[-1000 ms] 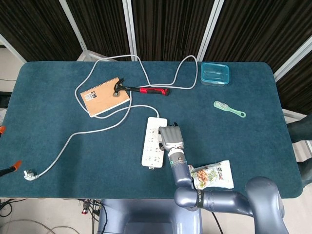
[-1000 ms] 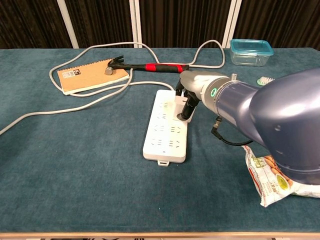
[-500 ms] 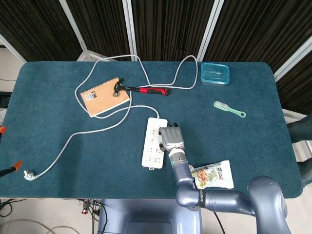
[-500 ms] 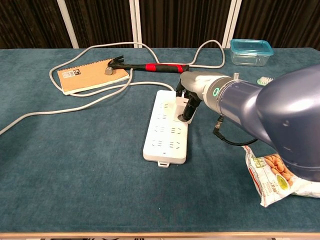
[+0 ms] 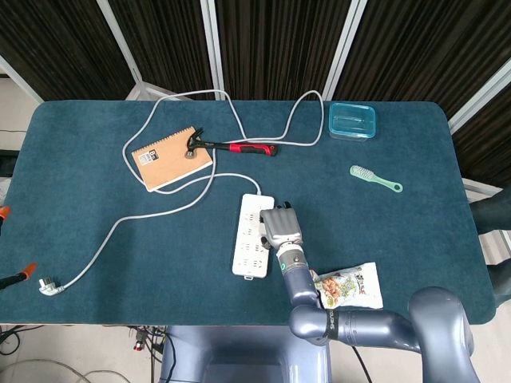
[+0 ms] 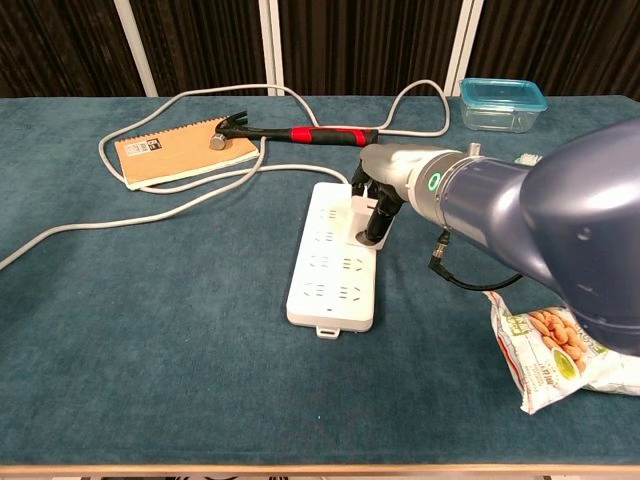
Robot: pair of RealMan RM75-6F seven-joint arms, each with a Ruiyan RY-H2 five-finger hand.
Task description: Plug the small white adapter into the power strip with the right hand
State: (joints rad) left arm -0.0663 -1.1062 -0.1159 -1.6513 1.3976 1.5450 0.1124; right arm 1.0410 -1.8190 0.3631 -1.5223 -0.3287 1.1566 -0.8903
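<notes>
Nothing much had shifted over the last second: my right hand (image 6: pixel 372 205) stayed planted on the power strip (image 5: pixel 252 234) near the middle of the table (image 5: pixel 96 231), only the forearm easing slightly. At the far-left side lay one notebook (image 5: pixel 171 156) with one hammer (image 5: pixel 231 146) across it, and the strip's one cable (image 5: pixel 120 225) ran to the front-left corner. At the strip, the fingers were curled down around the small white adapter (image 6: pixel 358 208), pressing it at a socket in the far half; I couldn't tell whether its prongs were seated. My worry was tilt: pushing off-axis could jam the prongs or skid the strip. Toward the right sat one snack bag (image 5: pixel 349 287), one brush (image 5: pixel 375 178) and one blue container (image 5: pixel 351 121). My left hand's fingertips were visible at the left edge.
</notes>
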